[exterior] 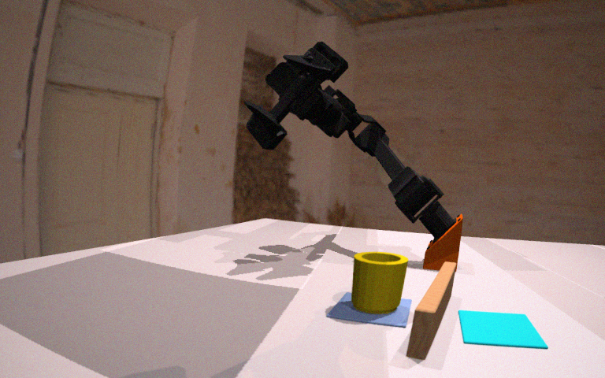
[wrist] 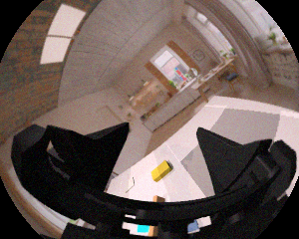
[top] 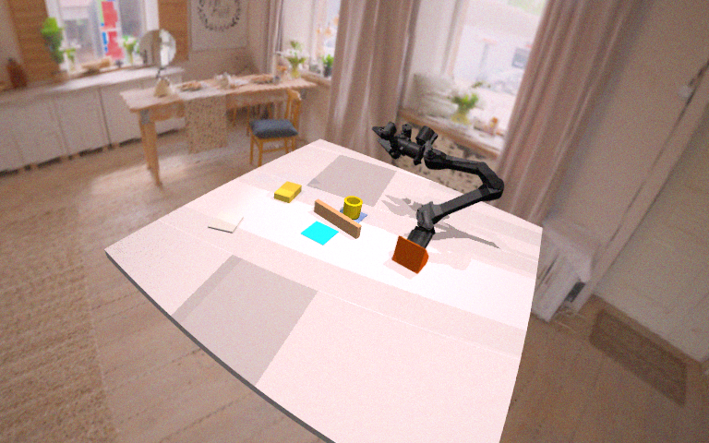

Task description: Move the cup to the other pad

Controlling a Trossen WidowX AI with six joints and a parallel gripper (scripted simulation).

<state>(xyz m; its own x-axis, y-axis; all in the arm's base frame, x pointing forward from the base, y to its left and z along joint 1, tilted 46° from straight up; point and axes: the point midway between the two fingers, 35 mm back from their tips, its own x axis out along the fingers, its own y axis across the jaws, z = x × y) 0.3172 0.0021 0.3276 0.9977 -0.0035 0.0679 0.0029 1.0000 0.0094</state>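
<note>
The yellow cup (top: 352, 209) (exterior: 376, 287) stands upright on the blue pad (exterior: 339, 310) (wrist: 193, 227). The marbles cannot be seen inside it from these views. The cyan pad (top: 319, 233) (exterior: 502, 329) (wrist: 143, 229) lies bare on the other side of the wooden bar. My gripper (top: 378, 137) (exterior: 267, 80) (wrist: 164, 129) is open, with nothing between its fingers. It is high above the table, well away from the cup. The cup does not show in the wrist view.
The wooden bar (top: 336, 219) (exterior: 430, 314) stands on edge between the two pads, close to the cup. A yellow block (top: 287, 192) (wrist: 161, 170) and a thin white tile (top: 226, 223) lie farther off. The orange arm mount (top: 410, 255) (exterior: 444, 248) stands on the table.
</note>
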